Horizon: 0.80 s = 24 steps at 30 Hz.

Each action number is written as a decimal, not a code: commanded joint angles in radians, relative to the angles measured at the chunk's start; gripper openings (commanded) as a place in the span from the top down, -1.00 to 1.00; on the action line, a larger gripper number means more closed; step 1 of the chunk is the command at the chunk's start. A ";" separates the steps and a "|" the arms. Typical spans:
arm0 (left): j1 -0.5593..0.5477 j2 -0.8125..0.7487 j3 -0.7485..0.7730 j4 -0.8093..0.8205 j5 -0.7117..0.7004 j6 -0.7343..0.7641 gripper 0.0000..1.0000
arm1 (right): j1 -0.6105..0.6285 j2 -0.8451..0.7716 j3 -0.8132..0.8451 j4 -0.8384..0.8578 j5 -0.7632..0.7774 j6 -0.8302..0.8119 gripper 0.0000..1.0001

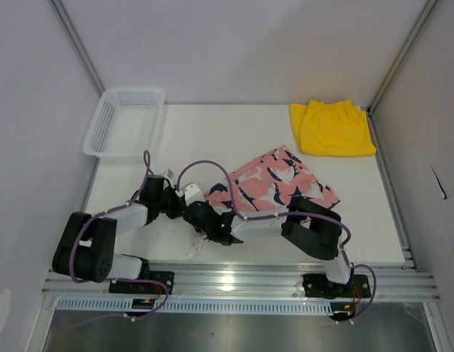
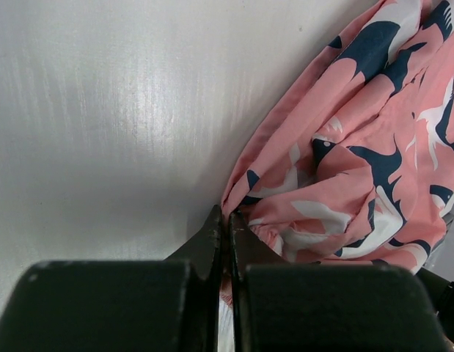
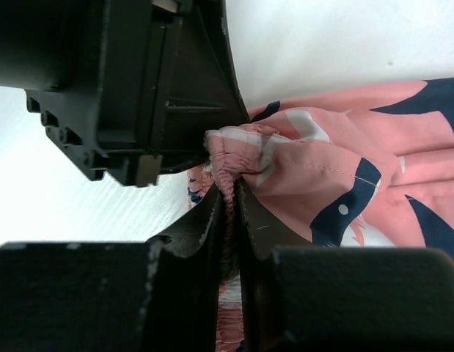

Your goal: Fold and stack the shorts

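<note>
My left jaws and right jaws were clamped close together on the pink shorts' [image 1: 278, 180] gathered edge. I judged that lifting both evenly, with the cloth taut, would fold cleanly.

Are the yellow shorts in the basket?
No, the yellow shorts lie on the table at far right, apart from the basket at far left.

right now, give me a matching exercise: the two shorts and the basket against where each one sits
Things:
1. yellow shorts
2. pink shorts
3. basket

Places:
a. far left corner of the table
b. near the middle, pinched by the left gripper and the right gripper
c. far right corner, lying free

Pairs: 1-c, 2-b, 3-a
</note>
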 commanded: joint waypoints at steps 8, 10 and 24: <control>0.038 -0.109 -0.027 -0.032 0.027 -0.028 0.38 | -0.036 0.043 -0.078 0.143 -0.095 0.077 0.75; 0.039 -0.151 -0.024 -0.037 0.012 -0.039 -0.06 | -0.038 0.044 -0.084 0.147 -0.100 0.080 0.75; 0.044 -0.140 -0.026 -0.065 0.021 -0.053 -0.44 | -0.033 0.052 -0.121 0.210 -0.102 0.081 0.75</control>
